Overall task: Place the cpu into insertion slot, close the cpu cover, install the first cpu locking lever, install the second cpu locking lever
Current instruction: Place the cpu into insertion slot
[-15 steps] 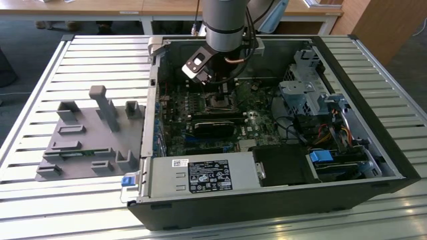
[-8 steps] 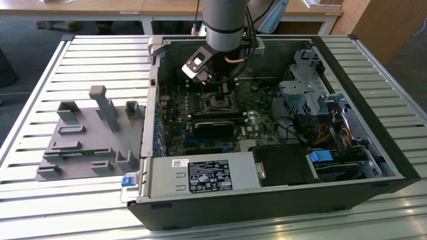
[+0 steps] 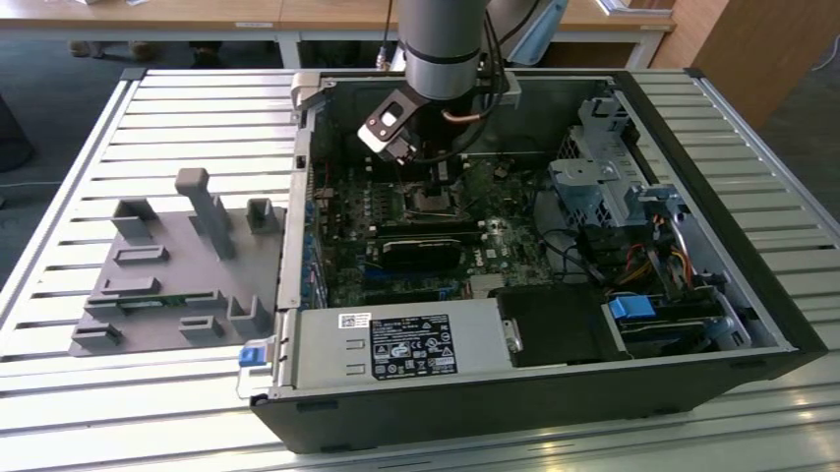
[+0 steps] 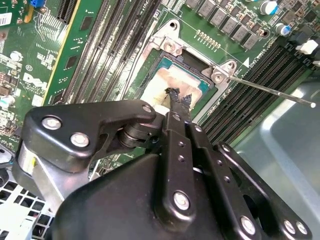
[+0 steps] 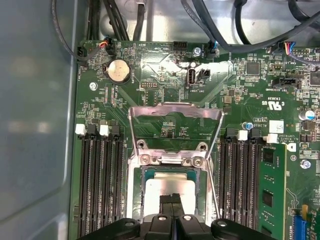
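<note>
The gripper [image 4: 179, 97] has its two black fingers pressed together with nothing between them, their tips down on the pale face of the cpu [image 4: 159, 84]; in the first wrist view the same clenched gripper [image 5: 172, 201] stands over the middle of the chip; the cpu [image 5: 155, 192] lies flat inside the insertion slot [image 5: 132, 190], framed by its silvery rim; the cpu cover [image 5: 175, 107] is not down, it stands swung up on its hinge at one edge of the slot, and the green board shows through its square window; a thin metal locking lever [image 4: 270, 90] juts from a corner of the slot out over the memory slots [image 4: 250, 92]; banks of these black memory slots flank the slot on both sides, and a green memory module [image 5: 272, 192] sits in the bank beyond one of them; past the raised cover, further from the slot, lies a round coin battery [image 5: 119, 71]; in the exterior view the arm reaches down into the open computer case [image 3: 525, 403], the gripper [image 3: 440, 177] right above the slot [image 3: 431, 203]; the white-labelled power supply [image 3: 393, 344] sits well apart from the slot, at the case's near wall; outside the case, to the exterior view's left of the slot, a grey fixture block [image 3: 171, 265] rests on the slatted table [image 3: 79, 147].
</note>
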Robot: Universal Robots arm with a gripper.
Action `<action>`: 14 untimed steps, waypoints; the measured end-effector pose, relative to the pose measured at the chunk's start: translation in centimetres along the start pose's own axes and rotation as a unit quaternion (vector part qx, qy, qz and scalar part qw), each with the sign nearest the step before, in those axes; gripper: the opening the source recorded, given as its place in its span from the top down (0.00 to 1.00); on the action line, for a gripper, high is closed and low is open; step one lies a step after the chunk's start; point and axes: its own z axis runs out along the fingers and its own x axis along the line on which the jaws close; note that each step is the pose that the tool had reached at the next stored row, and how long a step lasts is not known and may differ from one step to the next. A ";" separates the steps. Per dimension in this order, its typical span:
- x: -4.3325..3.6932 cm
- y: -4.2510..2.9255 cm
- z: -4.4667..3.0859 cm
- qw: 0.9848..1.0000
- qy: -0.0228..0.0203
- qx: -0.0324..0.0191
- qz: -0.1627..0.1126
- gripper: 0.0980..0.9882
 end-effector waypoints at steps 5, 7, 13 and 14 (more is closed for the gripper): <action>0.01 0.01 -0.33 1.000 0.000 0.000 0.000 0.99; 0.02 0.02 -0.58 1.000 0.000 0.000 0.000 0.99; 0.04 0.05 -1.39 1.000 0.000 0.000 0.000 0.99; 0.05 0.05 -1.51 1.000 0.000 0.001 0.000 0.99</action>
